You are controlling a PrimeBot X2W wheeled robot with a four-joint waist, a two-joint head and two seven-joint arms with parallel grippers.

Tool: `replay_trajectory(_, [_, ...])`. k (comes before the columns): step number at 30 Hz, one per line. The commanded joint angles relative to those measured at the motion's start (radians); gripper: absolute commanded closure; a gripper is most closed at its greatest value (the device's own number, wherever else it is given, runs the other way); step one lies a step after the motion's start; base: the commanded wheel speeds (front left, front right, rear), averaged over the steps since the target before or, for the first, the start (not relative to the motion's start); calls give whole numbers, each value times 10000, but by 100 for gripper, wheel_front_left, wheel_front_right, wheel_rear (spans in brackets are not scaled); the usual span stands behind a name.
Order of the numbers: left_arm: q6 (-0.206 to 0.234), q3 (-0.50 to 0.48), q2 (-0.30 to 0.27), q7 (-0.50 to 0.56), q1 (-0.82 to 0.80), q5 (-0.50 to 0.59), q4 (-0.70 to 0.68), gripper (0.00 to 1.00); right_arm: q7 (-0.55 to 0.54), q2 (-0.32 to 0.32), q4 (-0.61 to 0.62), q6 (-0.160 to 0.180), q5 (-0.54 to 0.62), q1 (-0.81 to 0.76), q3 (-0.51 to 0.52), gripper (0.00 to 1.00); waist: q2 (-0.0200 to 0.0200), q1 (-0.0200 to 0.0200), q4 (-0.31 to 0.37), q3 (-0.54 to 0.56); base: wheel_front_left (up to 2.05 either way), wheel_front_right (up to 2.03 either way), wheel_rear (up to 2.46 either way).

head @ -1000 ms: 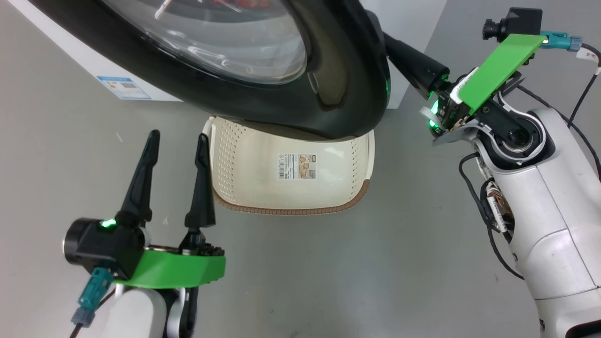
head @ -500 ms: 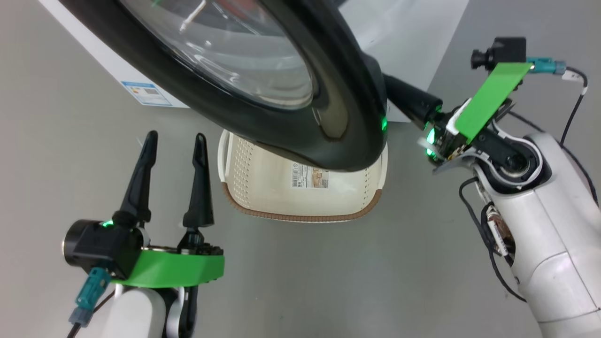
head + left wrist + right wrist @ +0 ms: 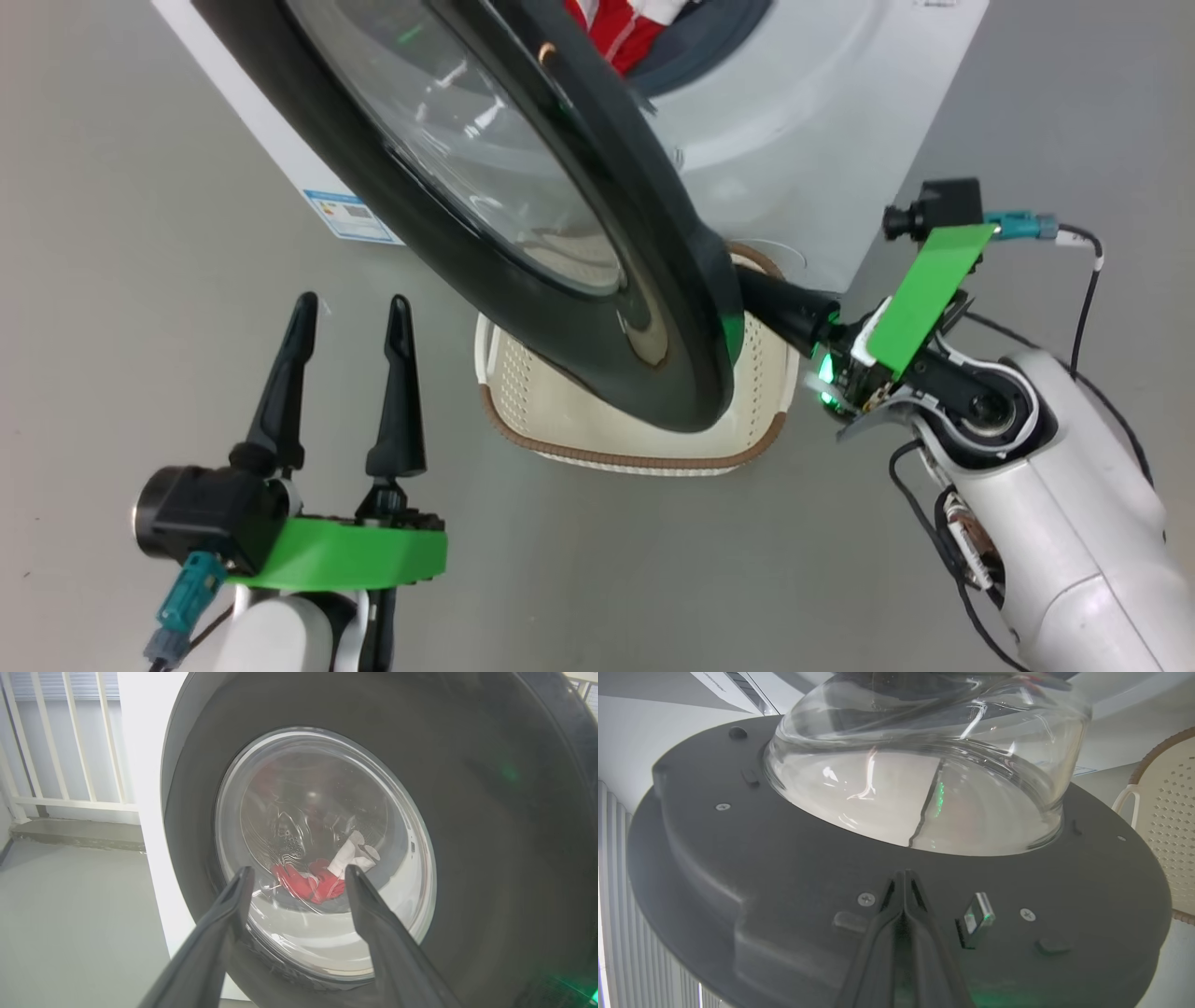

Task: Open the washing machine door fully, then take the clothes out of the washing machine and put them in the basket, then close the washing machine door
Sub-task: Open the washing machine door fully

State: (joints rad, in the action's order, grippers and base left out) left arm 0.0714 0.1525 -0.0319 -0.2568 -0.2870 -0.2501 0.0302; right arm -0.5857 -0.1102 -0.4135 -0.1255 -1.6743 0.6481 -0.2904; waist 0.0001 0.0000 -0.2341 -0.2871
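The glossy black washing machine door (image 3: 672,355), clear window (image 3: 485,187) bulging, stands ajar across centre frame, hiding much of the cream basket (image 3: 560,415); left gripper (image 3: 353,301) jaws apart, right gripper (image 3: 903,875) jaws together at its inner face.

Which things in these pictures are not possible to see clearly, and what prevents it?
- Basket: head view, the washing machine door covers its middle.
- Clothes: head view, cut off by the top edge; left wrist view, blurred behind the door glass.
- Right hand: head view, fingertips hidden behind the door.
- Blue label: head view, print too small.
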Motion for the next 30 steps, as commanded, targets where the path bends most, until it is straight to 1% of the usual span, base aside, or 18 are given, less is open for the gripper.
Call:
replay_trajectory(1, [69, -318, -183, -49, 76, -82, -212, 0, -65, 186, 369, -52, -132, -163, -222, 100, -1, 0, -164, 184, 0, 0, 0])
replay_trajectory(20, [107, -270, -183, -49, 683, -122, -114, 0, 39, 119, 783, -52, -737, -1095, -1268, 100, -1, 0, -1099, 1152, 0, 0, 0])
replay_trajectory(30, [123, -256, -183, -49, 884, -196, -120, 0, 293, -153, 1121, -52, -1189, -1399, -1989, 100, -1, 0, -1609, 1396, 0, 0, 0])
